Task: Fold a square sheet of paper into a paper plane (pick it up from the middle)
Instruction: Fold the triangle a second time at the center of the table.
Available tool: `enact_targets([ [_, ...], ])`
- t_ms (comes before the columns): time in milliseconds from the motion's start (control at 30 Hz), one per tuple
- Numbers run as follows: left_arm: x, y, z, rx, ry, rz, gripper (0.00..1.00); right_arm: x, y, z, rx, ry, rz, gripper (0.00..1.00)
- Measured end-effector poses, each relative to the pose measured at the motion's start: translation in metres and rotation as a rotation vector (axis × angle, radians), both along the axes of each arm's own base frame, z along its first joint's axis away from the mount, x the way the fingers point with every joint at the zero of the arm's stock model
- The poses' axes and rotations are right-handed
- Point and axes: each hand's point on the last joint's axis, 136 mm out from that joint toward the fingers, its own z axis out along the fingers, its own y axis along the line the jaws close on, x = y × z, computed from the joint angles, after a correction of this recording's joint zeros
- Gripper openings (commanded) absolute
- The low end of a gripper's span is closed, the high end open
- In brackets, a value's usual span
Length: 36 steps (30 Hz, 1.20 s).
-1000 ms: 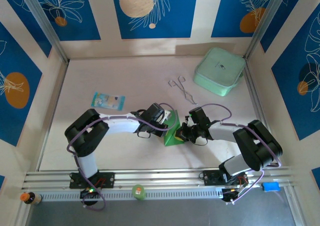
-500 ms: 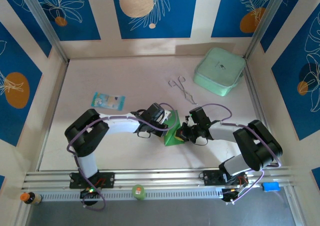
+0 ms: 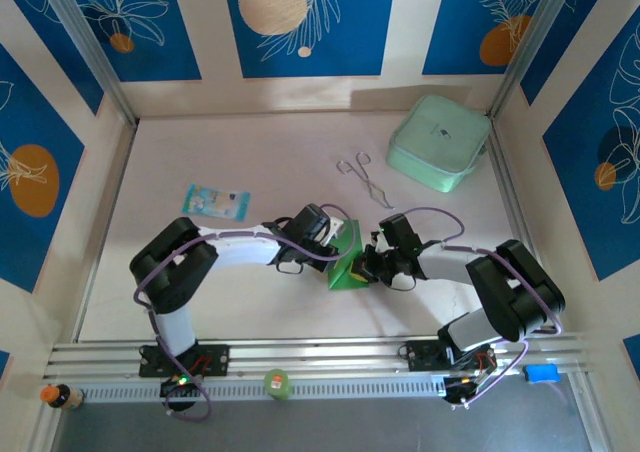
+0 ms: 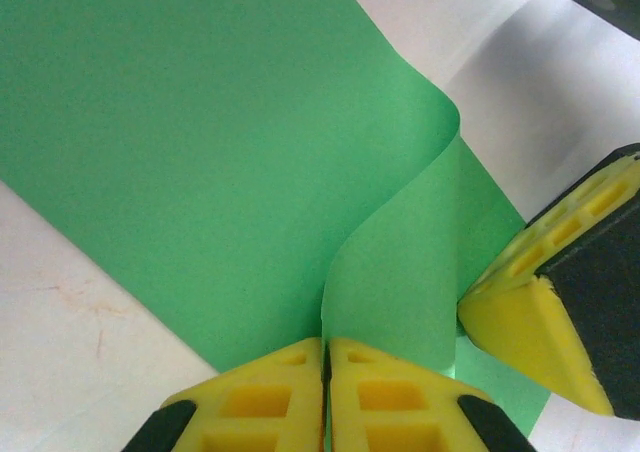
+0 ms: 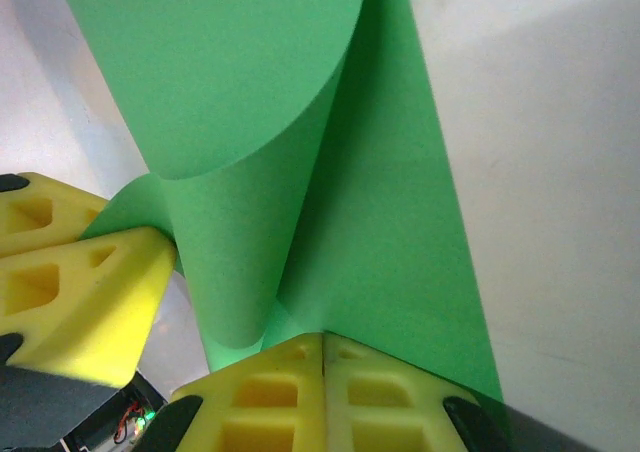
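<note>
— Where was the square sheet of paper (image 3: 345, 264)?
— Just off the table's (image 3: 230, 152) centre toward five o'clock, partly curled. The left gripper (image 4: 325, 357) pinched its nine o'clock edge; the right gripper (image 5: 323, 347) clamped its three o'clock edge.

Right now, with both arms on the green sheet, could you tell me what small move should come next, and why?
Probably lower the pinched edge toward the table and flatten the curl into a crease: the left fingers are nearly shut and the right fingers are shut on the square sheet of paper, which bends over in a soft loop, not yet creased.
</note>
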Motion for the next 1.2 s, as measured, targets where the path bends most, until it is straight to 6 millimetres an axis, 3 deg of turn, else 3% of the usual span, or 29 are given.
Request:
enact_targets([
  [667, -0.0011, 0.0017, -0.0084, 0.017, 0.013, 0.001, 0.09, 0.0001, -0.0001, 0.0002, 0.002, 0.001, 0.0, 0.0],
  [1200, -0.0007, 0.0021, -0.0089, 0.019, 0.013, 0.006, 0.01, 0.0005, -0.0006, 0.0003, 0.002, 0.0, 0.0, 0.0],
])
